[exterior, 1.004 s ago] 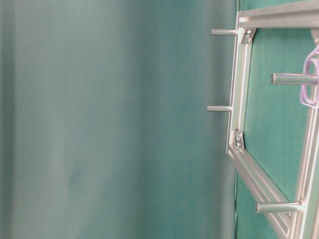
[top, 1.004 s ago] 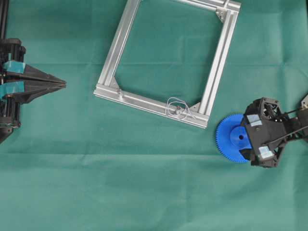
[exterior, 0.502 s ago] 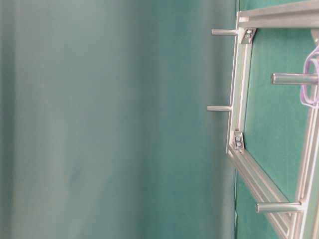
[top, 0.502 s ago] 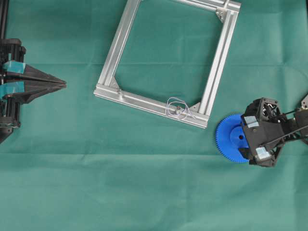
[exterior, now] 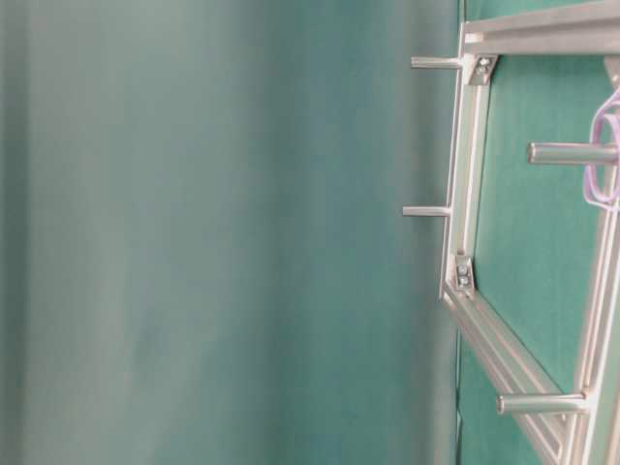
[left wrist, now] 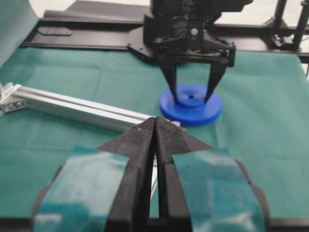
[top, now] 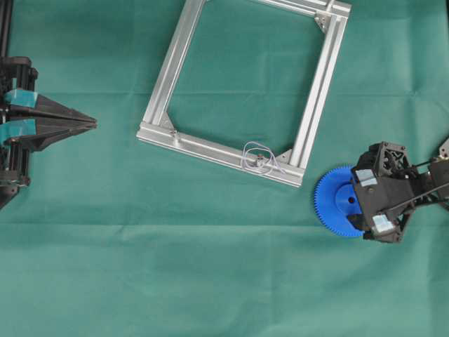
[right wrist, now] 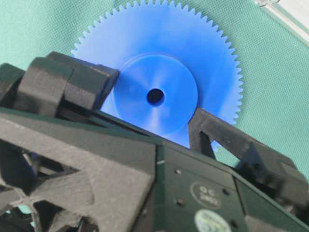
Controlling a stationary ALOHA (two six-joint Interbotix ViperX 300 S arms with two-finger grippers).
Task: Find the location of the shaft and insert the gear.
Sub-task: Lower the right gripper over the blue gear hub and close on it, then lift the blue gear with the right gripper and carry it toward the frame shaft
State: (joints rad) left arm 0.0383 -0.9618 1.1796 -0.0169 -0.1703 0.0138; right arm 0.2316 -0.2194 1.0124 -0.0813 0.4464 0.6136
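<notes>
The blue gear [top: 328, 196] lies flat on the green cloth, just right of the frame's near corner. My right gripper [top: 351, 202] stands over it, and its fingertips [left wrist: 174, 96] rest against both sides of the raised hub [right wrist: 159, 72]. The centre hole shows between them. The shaft [top: 261, 163] is a short grey pin with thin wire loops, standing on the frame's near rail [top: 210, 147]; it shows too in the table-level view [exterior: 572, 152]. My left gripper [top: 95, 125] hangs shut and empty at the far left, its tips [left wrist: 155, 121] pressed together.
The square aluminium frame [top: 175, 63] takes up the upper middle of the cloth, with triangular corner brackets [top: 284, 154]. Other plain pins [exterior: 426, 210] stick out of its rails. Open green cloth [top: 210, 281] spreads below the frame.
The right gripper's fingers have drawn in onto the gear's hub. The gear, the frame and the left arm have not moved.
</notes>
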